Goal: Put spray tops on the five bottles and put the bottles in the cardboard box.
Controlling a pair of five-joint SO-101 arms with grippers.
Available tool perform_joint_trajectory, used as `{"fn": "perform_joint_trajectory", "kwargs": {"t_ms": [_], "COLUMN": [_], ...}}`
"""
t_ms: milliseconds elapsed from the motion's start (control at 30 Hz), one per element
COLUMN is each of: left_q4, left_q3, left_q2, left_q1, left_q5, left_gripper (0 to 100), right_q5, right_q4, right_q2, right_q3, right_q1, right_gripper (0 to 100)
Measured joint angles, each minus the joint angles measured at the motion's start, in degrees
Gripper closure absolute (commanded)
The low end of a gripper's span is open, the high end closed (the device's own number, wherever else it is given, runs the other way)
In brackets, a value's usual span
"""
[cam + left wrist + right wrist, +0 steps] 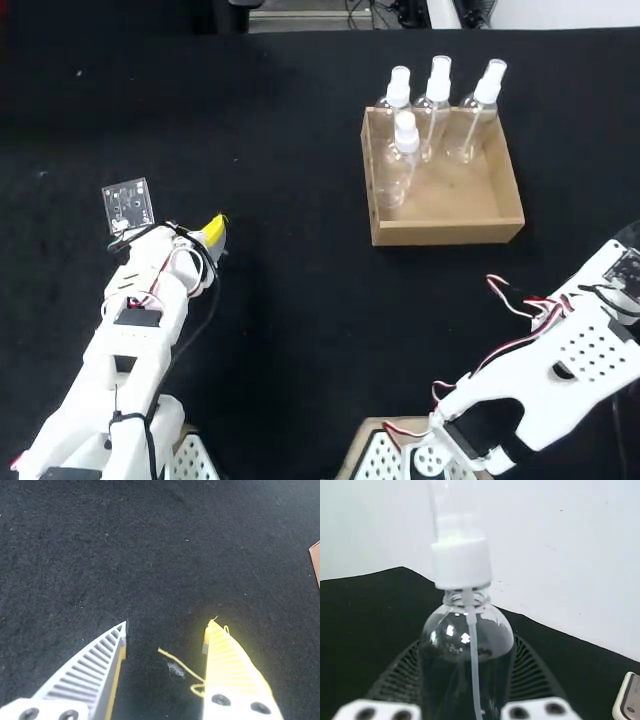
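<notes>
Four spray-topped bottles [432,110] were stood in the cardboard box [450,232], a fifth bottle [445,645] with white spray top [461,562] was gripped by the right pincer [466,642], left pincer [167,625] was held wide open, empty, over the black surface [100,555].

Bench [300,150]: covered edge to edge in black cloth, matte and slightly fuzzy. A few pale lint specks [80,72] sit toward the far left corner. A small whitish tuft of fluff [175,669] lies on the cloth in the left wrist view.

Beyond the far edge is a strip of grey floor with dark cables [375,12] bunched near the middle.

A plain white wall [570,540] rises behind the cloth in the right wrist view.
</notes>
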Motion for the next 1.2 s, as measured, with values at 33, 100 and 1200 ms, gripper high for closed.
{"fn": "perform_joint_trajectory", "kwargs": {"t_ms": [33, 100, 1200], "left_q4": [0.00, 0.00, 0.00], "left_q3": [0.00, 0.00, 0.00], "left_q2": [0.00, 0.00, 0.00], "left_q1": [0.00, 0.00, 0.00], "left_q5": [0.00, 0.00, 0.00], "left_gripper": [76, 76, 76], "right_q5": [0.09, 0.35, 0.35], "right_q4": [0.00, 0.00, 0.62], "right_q2": [0.00, 0.00, -14.15], "right_q3": [0.00, 0.00, 16.35], "right_q1": [0.00, 0.00, -2.11], "right_gripper": [98.6, 98.4, 64.8]}}
